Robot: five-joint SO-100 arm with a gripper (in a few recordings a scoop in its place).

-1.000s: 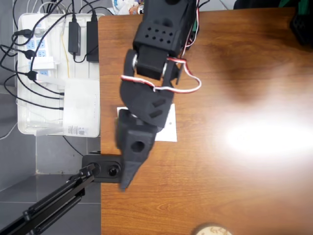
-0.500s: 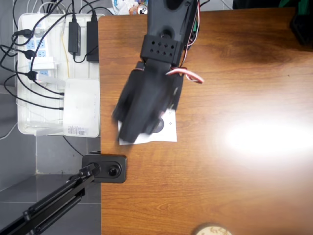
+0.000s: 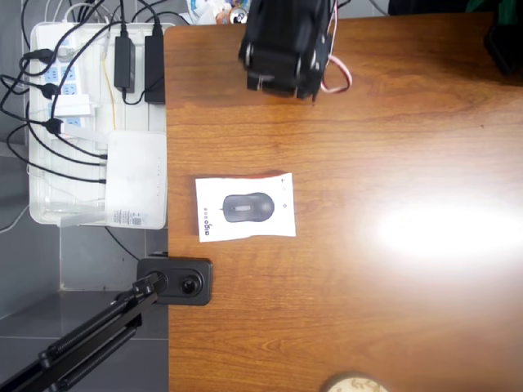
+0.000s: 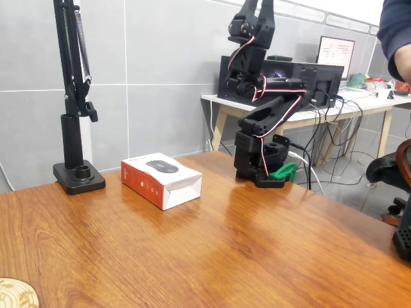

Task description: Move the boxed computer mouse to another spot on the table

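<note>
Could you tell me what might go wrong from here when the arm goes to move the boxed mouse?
1. The boxed computer mouse lies close to the table edge in the overhead view; a push toward the white tray side could tip it off.
2. The box looks wide and flat, so the gripper may slip or only nudge it.
3. The black stand base sits beside the box and could block an approach from that side.

**Office / robotics lab workspace**

Grey panelled wall point(image 4: 160, 70) behind a glossy wood-grain table point(image 4: 212, 256). Second desk point(image 4: 308, 119) at the back carries black electronics, a monitor point(image 4: 336, 48) and trailing cables. Office chair point(image 4: 388, 170) at right edge, a person's sleeve point(image 4: 395, 32) above it. White tray of power strips point(image 3: 94, 122) with adapters and wiring beside the table. Black clamp-on camera boom point(image 4: 74, 96) at the table edge.
</note>
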